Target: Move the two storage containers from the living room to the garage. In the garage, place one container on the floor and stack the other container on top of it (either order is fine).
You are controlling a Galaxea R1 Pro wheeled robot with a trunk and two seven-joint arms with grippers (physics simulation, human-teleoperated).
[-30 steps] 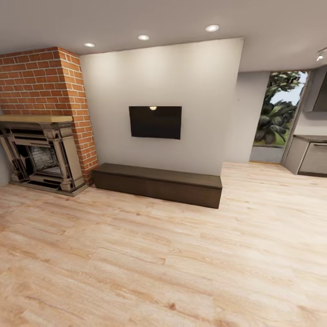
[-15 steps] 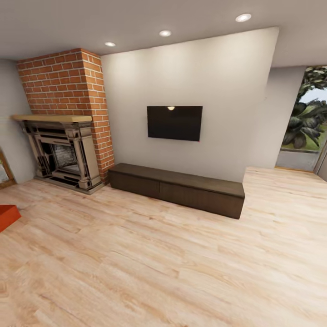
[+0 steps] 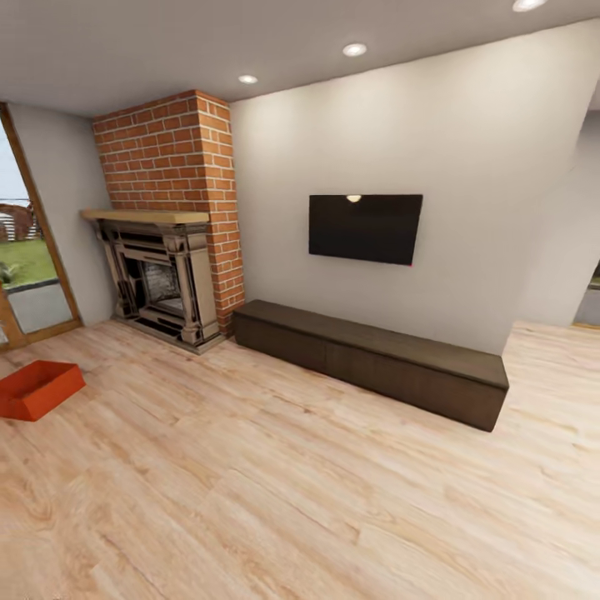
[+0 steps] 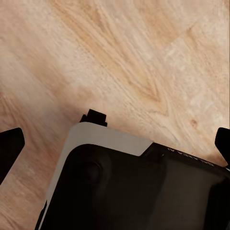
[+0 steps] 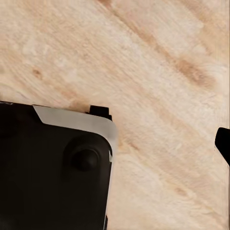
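A: Location check. Where is the bin?

B: One orange-red storage container (image 3: 35,389) sits on the light wood-plank floor (image 3: 300,492) at the far left of the head view, cut by the frame edge. It is lidless, open side up, near the glass door (image 3: 29,267) and well apart from the fireplace (image 3: 158,279).

A: Edges and clearance?

B: Wide bare planking lies between the camera and the back wall. The long dark low bench (image 3: 371,358) runs along the off-white wall (image 3: 400,167), one end just beside the brick chimney (image 3: 179,158), the other reaching the wall corner at right, where the floor runs on past it. The black TV (image 3: 365,228) hangs above the bench. Floor around the container looks open on the sides in view.

A: Left tool?

B: The left wrist view shows the left tool (image 4: 115,143) over wood planks; dark fingertips (image 4: 9,148) sit at opposite frame edges, spread wide, nothing between them. Released.

A: Right tool?

B: The right wrist view shows one dark fingertip (image 5: 224,143) at the frame edge over planking. The other is out of frame, so I cannot tell its state.

A: Any writing?

B: Faint raised lettering on the dark robot body (image 4: 134,191) below the left tool, too blurred to read.
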